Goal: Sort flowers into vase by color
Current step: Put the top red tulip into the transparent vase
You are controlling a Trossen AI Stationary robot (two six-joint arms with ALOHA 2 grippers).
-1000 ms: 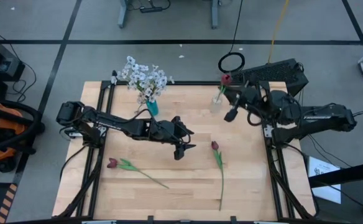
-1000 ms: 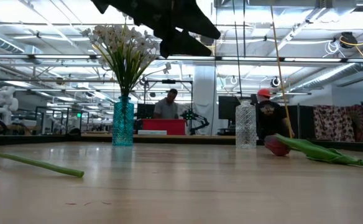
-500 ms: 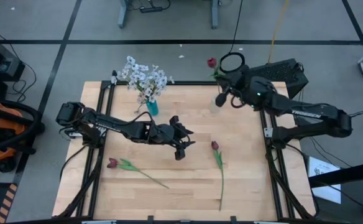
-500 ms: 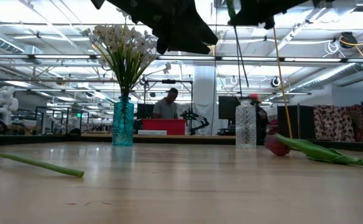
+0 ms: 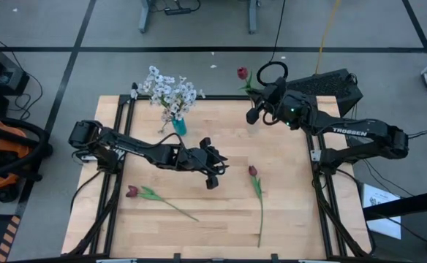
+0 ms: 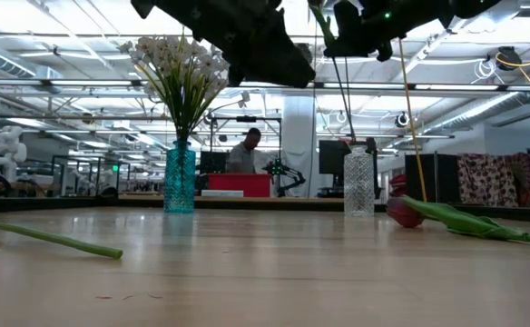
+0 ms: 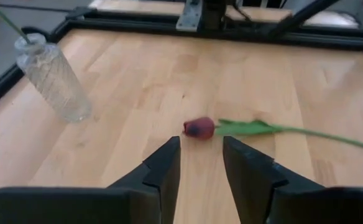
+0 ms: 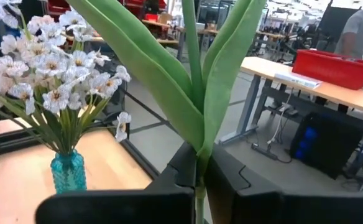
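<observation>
Grey floor crossed by black tape lines, bright ceiling strip lights, red bin on a workbench
</observation>
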